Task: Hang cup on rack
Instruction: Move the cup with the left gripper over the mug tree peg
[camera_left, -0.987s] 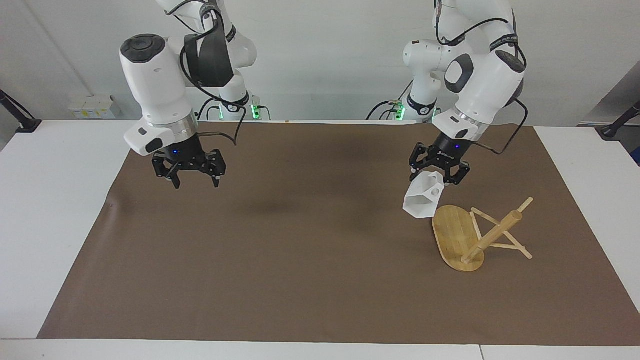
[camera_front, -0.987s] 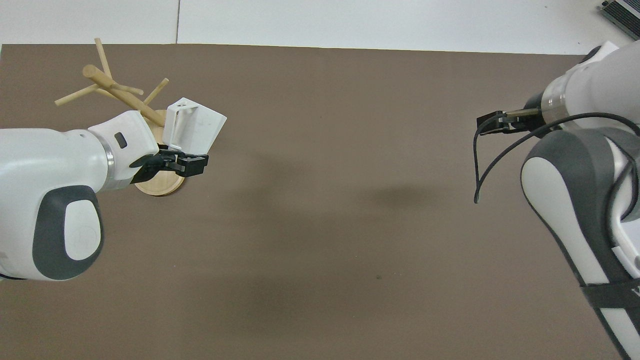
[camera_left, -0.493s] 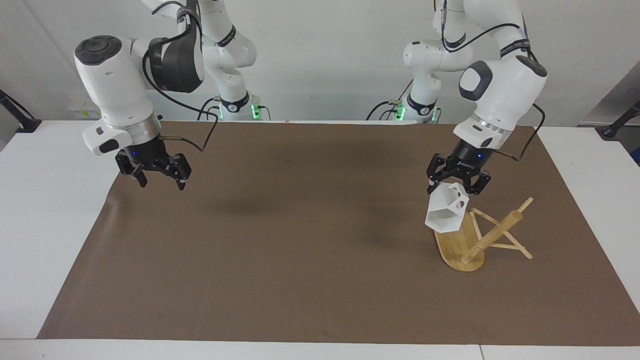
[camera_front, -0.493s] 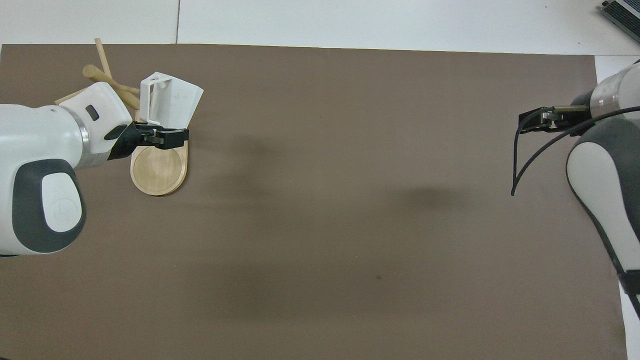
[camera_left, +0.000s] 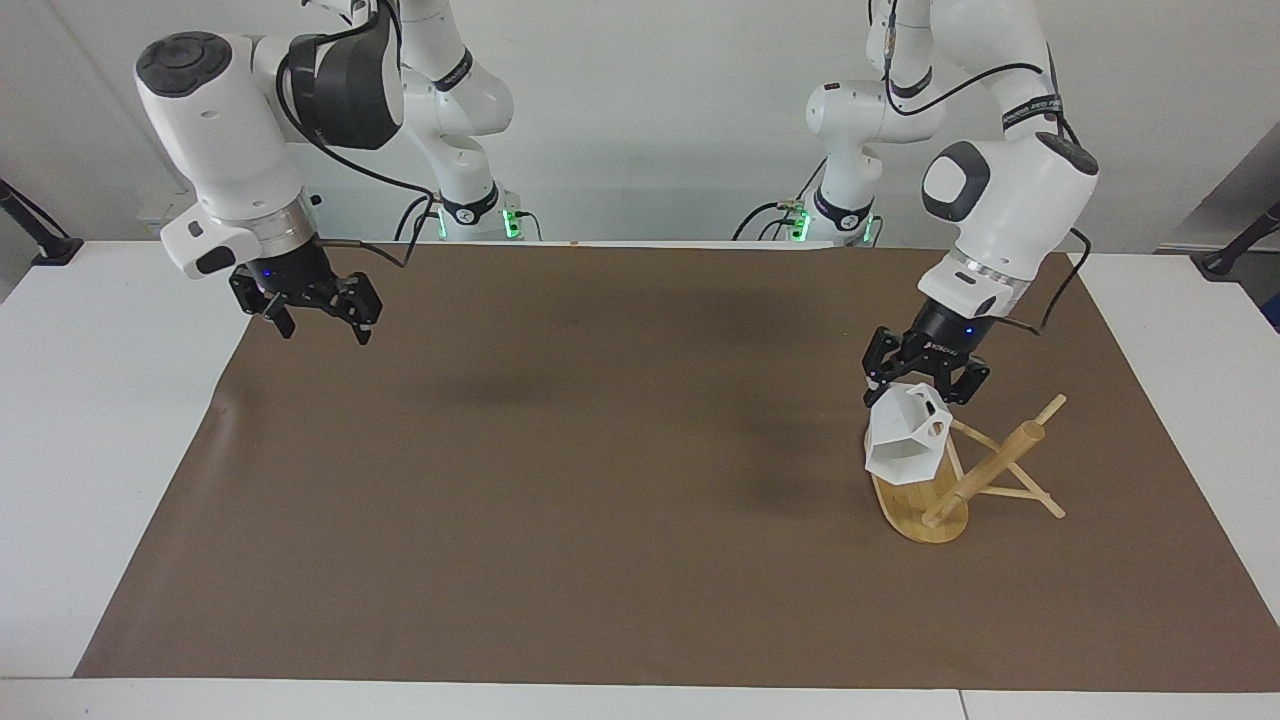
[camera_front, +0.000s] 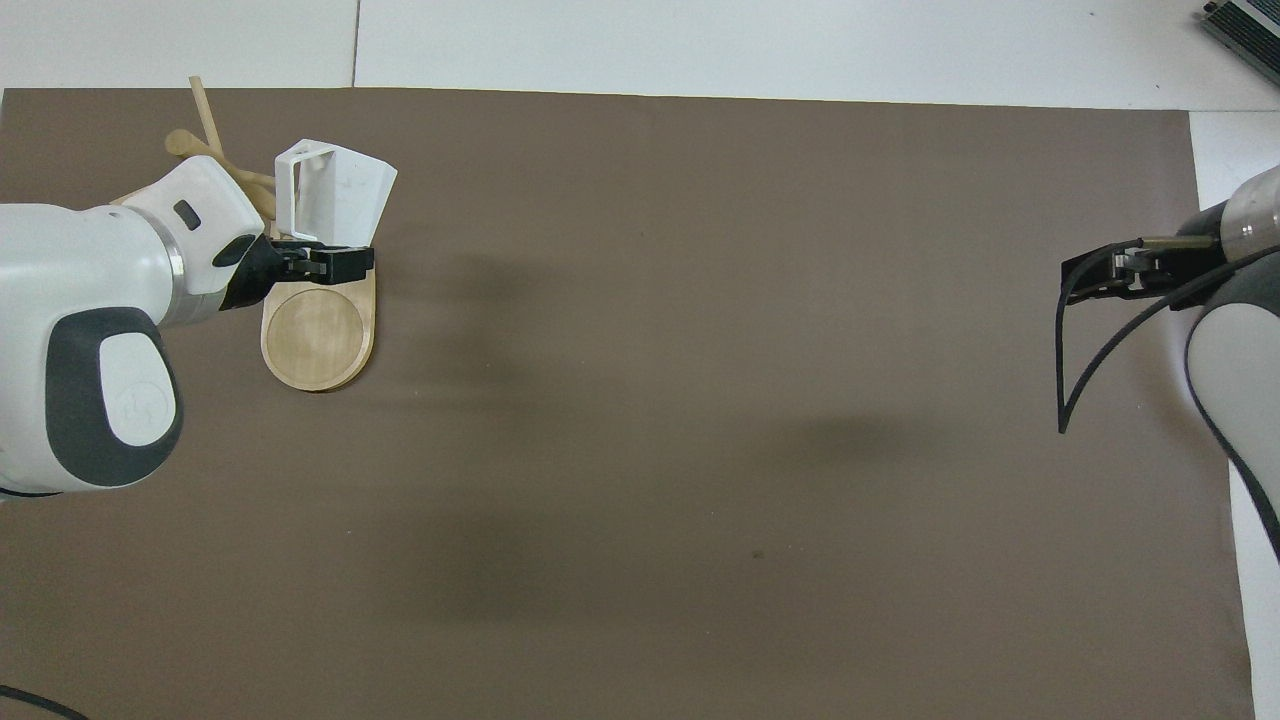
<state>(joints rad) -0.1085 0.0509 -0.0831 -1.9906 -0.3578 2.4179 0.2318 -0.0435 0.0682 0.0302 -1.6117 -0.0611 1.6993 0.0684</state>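
Near the robots' edge of the white counter (camera_left: 110, 420), over the brown paper mat (camera_left: 600, 500) toward the right arm's end: right claw (camera_left: 310, 322), spread wide, gripping nothing, moving through the air.

Toward the left arm's end: left claw (camera_left: 925, 385), clamped tight on the body of the small white faceted cup (camera_left: 905, 445), hexagonal rim turned away from the robots and downward. Held up in the air over the light bamboo rack (camera_left: 935, 490), just beside its slanting pegs; touching them or not, cannot tell.

Under the cup: oval base of the rack flat on the mat, thick round post standing upright, thin pegs splayed out.
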